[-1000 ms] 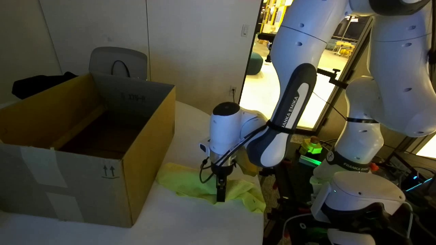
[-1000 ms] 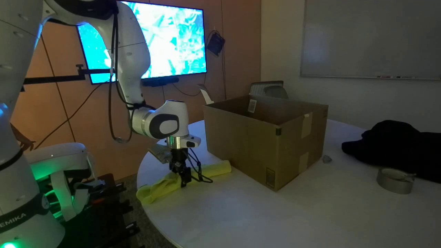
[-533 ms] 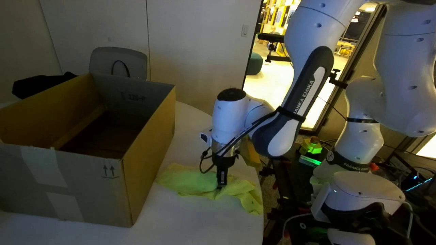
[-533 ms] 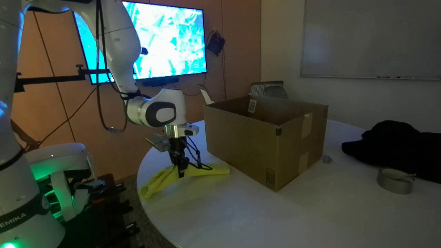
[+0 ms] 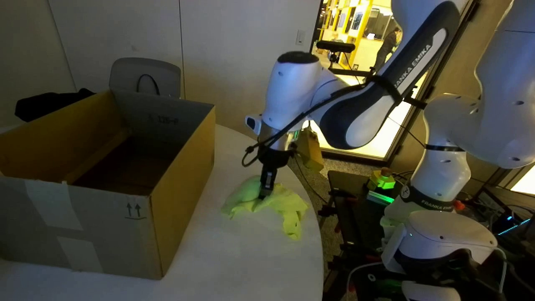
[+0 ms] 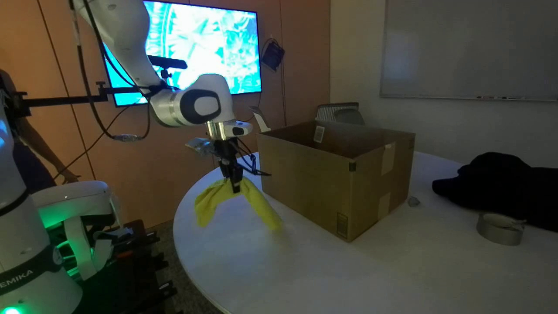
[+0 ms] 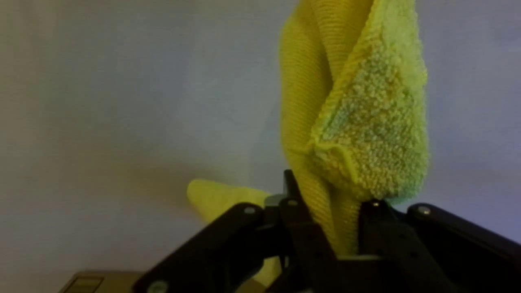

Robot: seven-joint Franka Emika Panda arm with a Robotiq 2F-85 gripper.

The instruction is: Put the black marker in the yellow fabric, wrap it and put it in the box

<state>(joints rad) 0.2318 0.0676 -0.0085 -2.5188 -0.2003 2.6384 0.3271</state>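
Gripper, jaws pinching cloth — ends drooping either side in both exterior views, box near the jaws, fuzzy fold just past their tips — plain only in wrist view.

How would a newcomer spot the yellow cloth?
In an exterior view, find the big open cardboard box on the white table. Beside it, the gripper holds the yellow cloth, whose ends hang down on either side. Its limp, bright yellow folds set it apart from the brown box and the black bundle.
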